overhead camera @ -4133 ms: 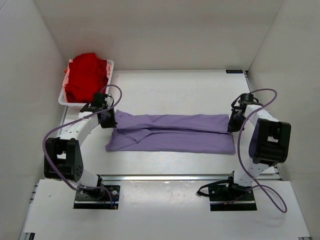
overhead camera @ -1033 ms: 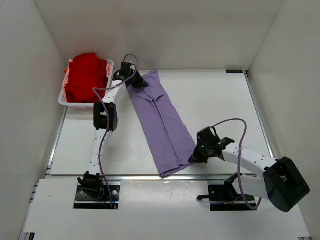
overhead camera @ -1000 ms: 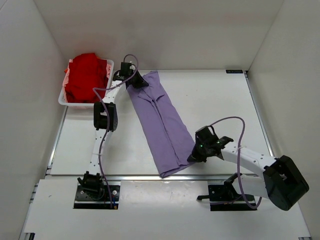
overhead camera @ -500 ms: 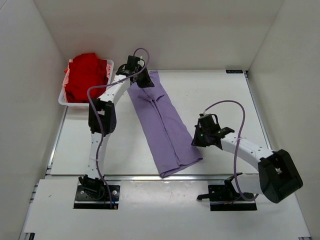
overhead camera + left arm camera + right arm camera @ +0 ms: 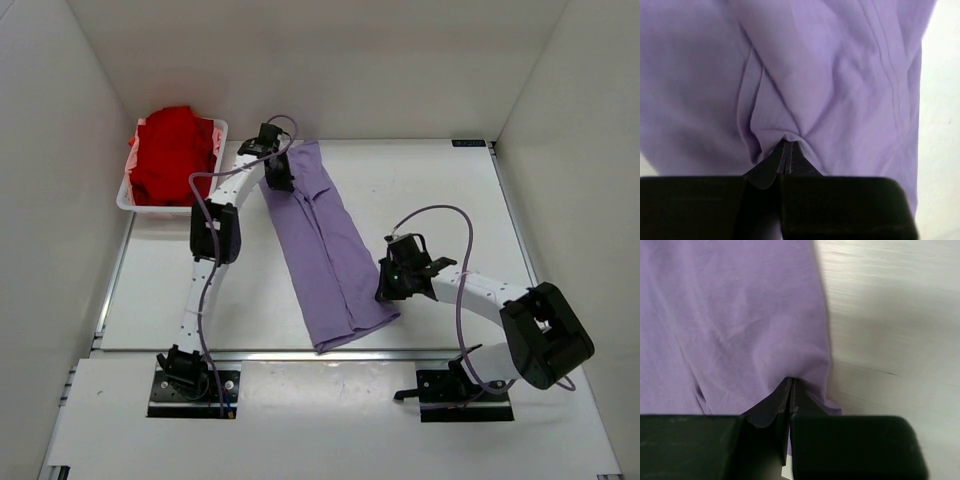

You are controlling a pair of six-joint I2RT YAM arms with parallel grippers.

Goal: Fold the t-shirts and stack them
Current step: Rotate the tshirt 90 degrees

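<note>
The lavender-purple t-shirt point(image 5: 325, 245) lies as a long folded strip, slanting from the far left to the near middle of the table. My left gripper point(image 5: 278, 180) is shut on its far end; the cloth point(image 5: 830, 90) bunches at the tips of the left gripper point(image 5: 788, 142). My right gripper point(image 5: 386, 290) is shut on the strip's near right edge; the cloth point(image 5: 740, 320) puckers at the tips of the right gripper point(image 5: 790, 380). The bright red t-shirt point(image 5: 172, 152) sits crumpled in the tray.
A white plastic tray point(image 5: 221, 130) stands at the far left corner of the table point(image 5: 440, 200). White walls enclose the table on three sides. Purple cables loop over both arms.
Over four seconds the purple strip turned from lying across the table to slanting far-left to near-middle. In the last half second my left gripper moved slightly nearer and my right gripper shifted left with the shirt's edge.
</note>
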